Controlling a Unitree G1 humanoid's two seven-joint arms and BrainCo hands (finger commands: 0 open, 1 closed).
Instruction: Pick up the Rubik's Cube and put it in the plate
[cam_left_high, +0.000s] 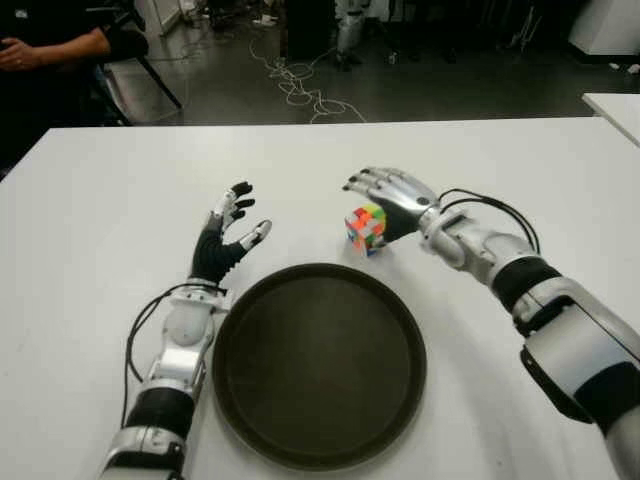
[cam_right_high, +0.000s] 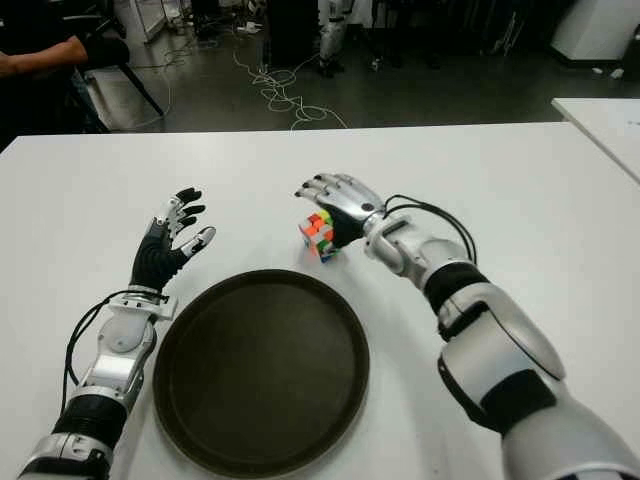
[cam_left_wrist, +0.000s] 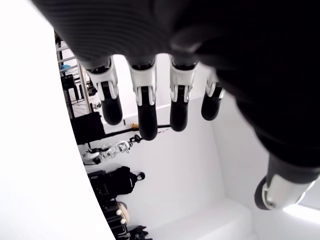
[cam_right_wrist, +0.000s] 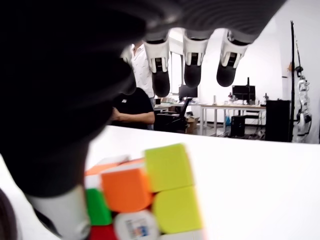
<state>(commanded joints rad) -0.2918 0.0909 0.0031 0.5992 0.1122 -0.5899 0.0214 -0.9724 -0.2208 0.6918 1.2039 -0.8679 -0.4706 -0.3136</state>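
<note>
Right hand (cam_left_high: 385, 200) open, Rubik's Cube (cam_left_high: 366, 228) just beneath its palm.

Bare table (cam_left_high: 520, 170) around Rubik's Cube (cam_left_high: 366, 228); plate (cam_left_high: 318, 365) just beside; left hand (cam_left_high: 228, 235) well apart.

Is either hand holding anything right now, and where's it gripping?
Nothing is held. The right hand arches over the Rubik's Cube, fingers extended and not closed on it; the cube sits on the table. The left hand is open.
</note>
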